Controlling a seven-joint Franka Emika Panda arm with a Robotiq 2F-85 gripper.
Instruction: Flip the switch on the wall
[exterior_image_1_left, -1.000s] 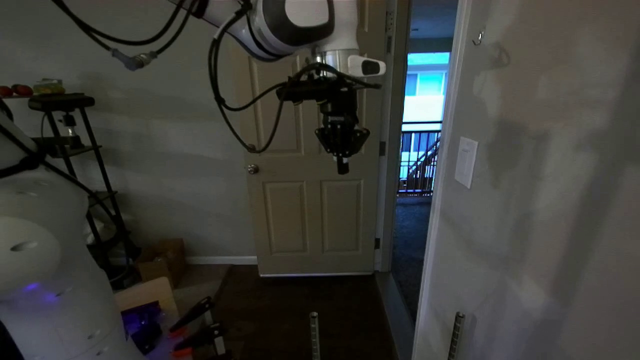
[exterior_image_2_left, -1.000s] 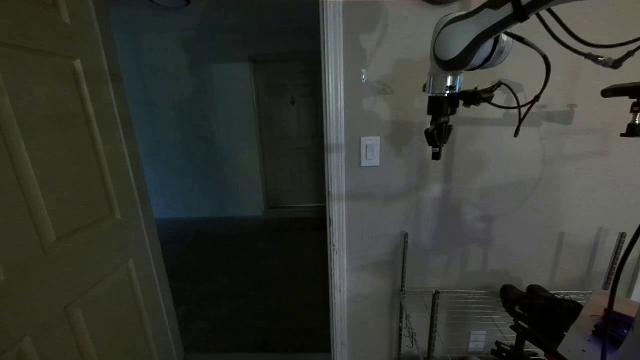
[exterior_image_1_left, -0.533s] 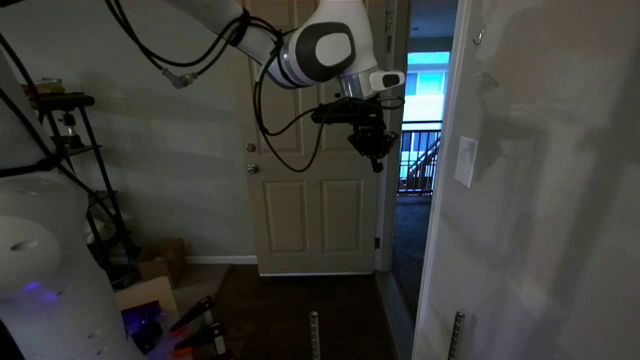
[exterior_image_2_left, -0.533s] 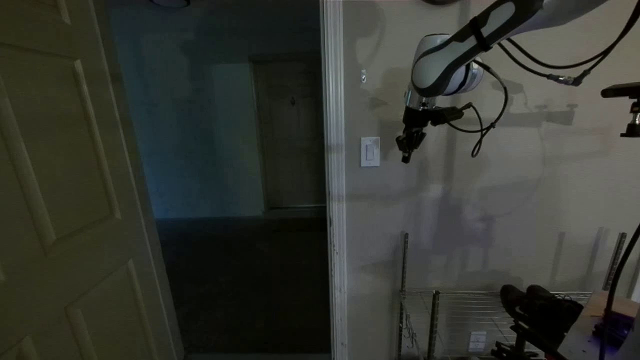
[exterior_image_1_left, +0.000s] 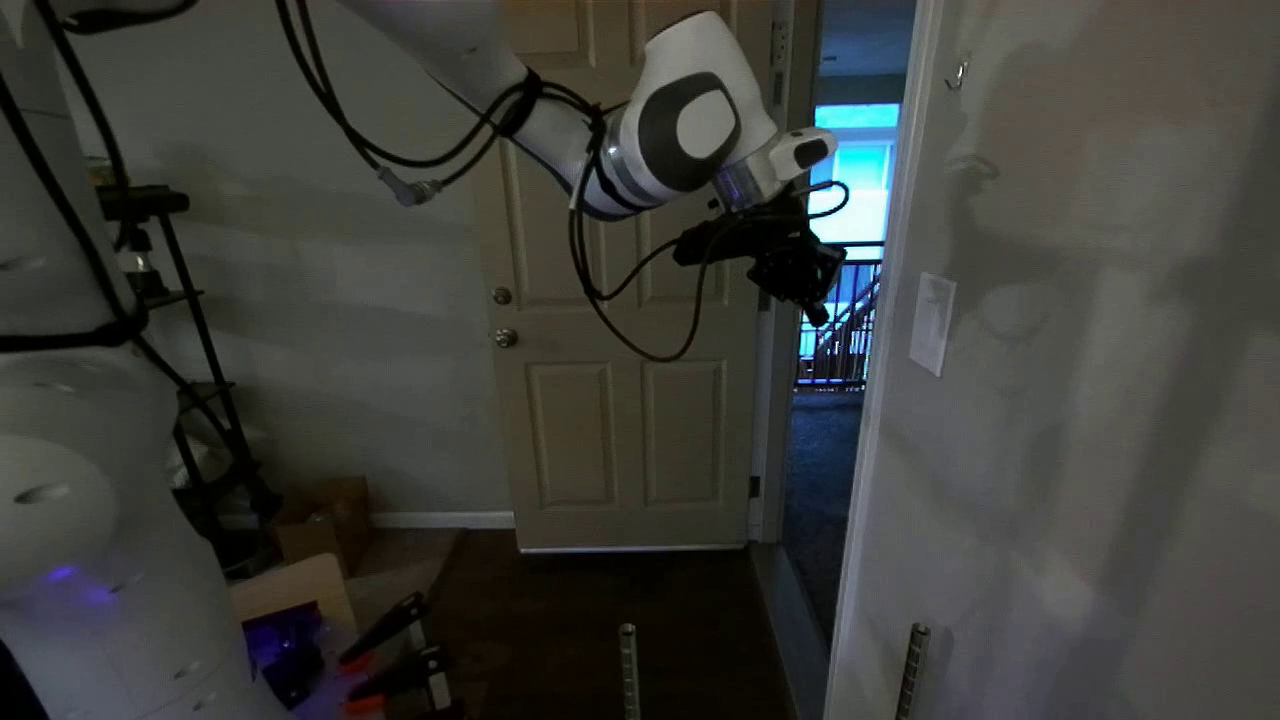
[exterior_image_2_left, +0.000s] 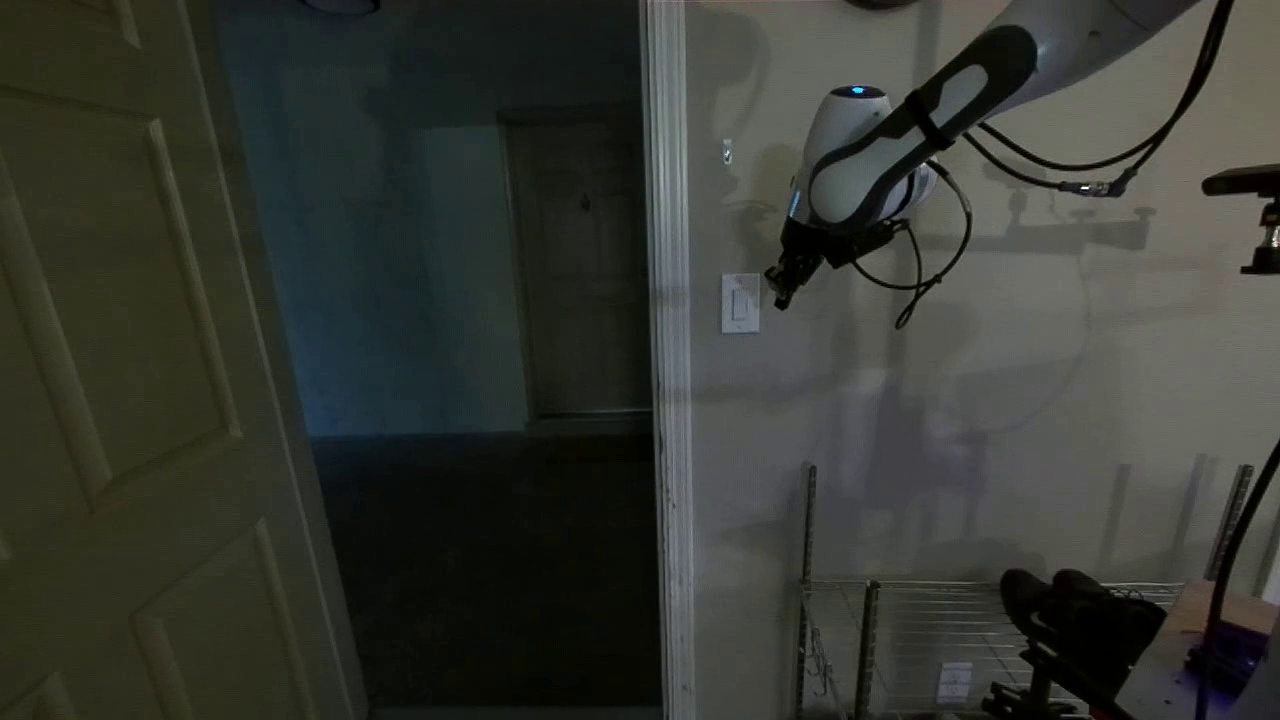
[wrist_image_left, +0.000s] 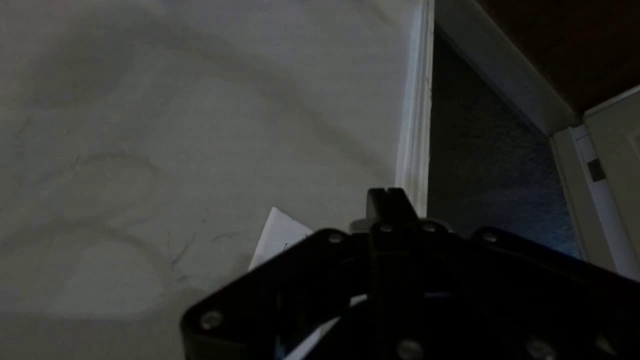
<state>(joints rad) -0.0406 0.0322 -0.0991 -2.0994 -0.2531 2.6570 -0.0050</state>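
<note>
in an exterior view the camera looks along the wall (exterior_image_1_left: 1100, 450), which slants away on the right, and faces the panelled door (exterior_image_1_left: 628, 430) nearly square; in an exterior view the camera meets that same wall almost head-on from well back, with a door (exterior_image_2_left: 170, 480) close by at left. the wrist view looks at the wall from just behind the gripper (wrist_image_left: 388, 192), the floor (wrist_image_left: 575, 45) toward its top right. all three share the door casing (exterior_image_2_left: 667, 350), both exterior views the light switch (exterior_image_2_left: 740, 303).

The arm (exterior_image_2_left: 965, 90) slants downward, its black tool (wrist_image_left: 387, 192) tilted below the wrist (exterior_image_1_left: 742, 184), both fingers (wrist_image_left: 378, 209) together.
</note>
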